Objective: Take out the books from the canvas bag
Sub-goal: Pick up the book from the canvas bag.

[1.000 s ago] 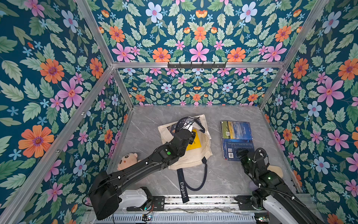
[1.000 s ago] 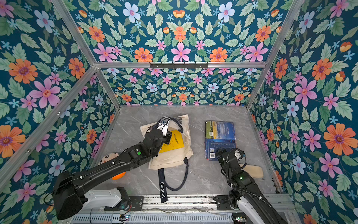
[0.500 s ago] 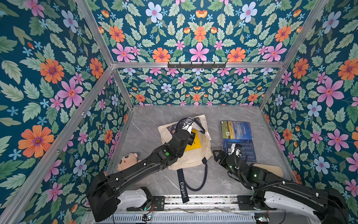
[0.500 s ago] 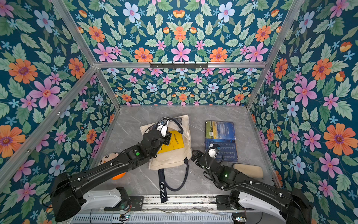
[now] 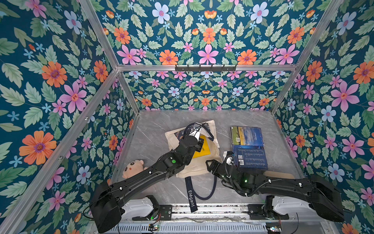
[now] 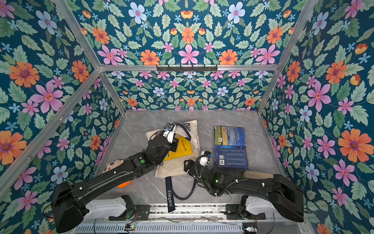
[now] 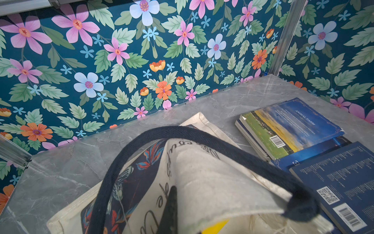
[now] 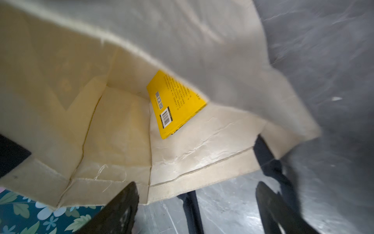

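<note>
The left jaws are pinched tight on the upper lip of the cream canvas bag with navy strap handles point(image 5: 199, 169), holding its mouth raised above the grey marble-patterned desk point(image 5: 153, 129). That arm passes just beside a pinkish plush doll point(image 5: 133, 167) near the desk's left edge. Inside the bag a bright yellow paperback with a barcode point(image 8: 174, 101) lies on the lower wall. The right jaws stand spread wide and empty just before the bag's mouth, black fingers point(image 8: 119, 208) well apart. Further right, a landscape-cover book point(image 5: 245, 135) and a dark blue book point(image 5: 252, 160) lie touching on the desk.
</note>
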`<state>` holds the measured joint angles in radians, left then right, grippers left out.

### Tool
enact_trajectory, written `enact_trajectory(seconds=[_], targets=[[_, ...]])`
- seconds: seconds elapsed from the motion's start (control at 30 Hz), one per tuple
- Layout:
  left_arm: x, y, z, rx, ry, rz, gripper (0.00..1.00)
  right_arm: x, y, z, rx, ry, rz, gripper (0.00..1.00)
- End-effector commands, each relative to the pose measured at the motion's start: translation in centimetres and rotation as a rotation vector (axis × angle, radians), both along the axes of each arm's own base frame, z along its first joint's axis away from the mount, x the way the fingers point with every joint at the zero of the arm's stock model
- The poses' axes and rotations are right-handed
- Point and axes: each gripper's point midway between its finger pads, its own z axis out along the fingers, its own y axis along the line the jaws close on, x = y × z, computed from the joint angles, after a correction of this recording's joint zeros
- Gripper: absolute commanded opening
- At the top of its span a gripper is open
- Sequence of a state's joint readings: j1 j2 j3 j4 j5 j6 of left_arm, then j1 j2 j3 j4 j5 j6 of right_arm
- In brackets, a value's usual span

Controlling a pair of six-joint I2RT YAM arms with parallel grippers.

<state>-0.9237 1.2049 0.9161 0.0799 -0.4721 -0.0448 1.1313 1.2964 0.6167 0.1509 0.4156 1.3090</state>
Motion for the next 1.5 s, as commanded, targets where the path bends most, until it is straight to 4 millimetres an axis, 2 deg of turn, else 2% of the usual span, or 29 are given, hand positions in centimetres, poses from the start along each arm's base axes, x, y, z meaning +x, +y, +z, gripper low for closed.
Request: enact_trajectory(seconds=[0.0,0.07,0.33,0.4,0.57,0.8,0.97,1.07,1.23,1.47], targets=[[0.0,-0.1,1.8,-0.068,-0.034,-0.004,0.0,0.7,2.8,0.7,0.081,-0.011,0.018,0.87],[-0.1,-0.1,2.0,-0.073,-0.037,-0.006,0.0,1.2,4.1,0.4,0.099,-0.017,0.029,0.84],[-0.4,-0.2,2.2,-0.083,-0.036,-0.017,0.0,3.4,7.4,-1.2,0.068,-0.014,-0.007,0.83],[-0.4,0.0,2.3,-0.087,-0.04,-0.014,0.0,4.0,8.0,-3.0,0.047,0.011,-0.02,0.83],[-0.5,0.0,2.4,-0.092,-0.043,-0.017,0.0,5.3,8.8,-5.8,0.043,0.071,-0.077,0.81],[-0.6,-0.2,2.4,-0.094,-0.039,-0.031,0.0,7.5,9.5,-6.6,0.03,0.032,-0.12,0.77],[-0.7,-0.4,2.3,-0.096,-0.036,-0.045,0.0,9.1,10.2,-8.2,0.082,0.046,-0.112,0.66],[-0.7,-0.6,2.1,-0.094,-0.03,-0.054,0.0,9.8,10.4,-8.1,0.105,0.028,-0.113,0.61],[-0.7,-0.8,1.9,-0.091,-0.025,-0.06,0.0,11.1,10.5,-6.1,0.054,-0.058,-0.116,0.58],[-0.8,-0.9,1.9,-0.09,-0.024,-0.066,0.0,12.9,10.9,-5.2,0.105,-0.098,-0.1,0.47]])
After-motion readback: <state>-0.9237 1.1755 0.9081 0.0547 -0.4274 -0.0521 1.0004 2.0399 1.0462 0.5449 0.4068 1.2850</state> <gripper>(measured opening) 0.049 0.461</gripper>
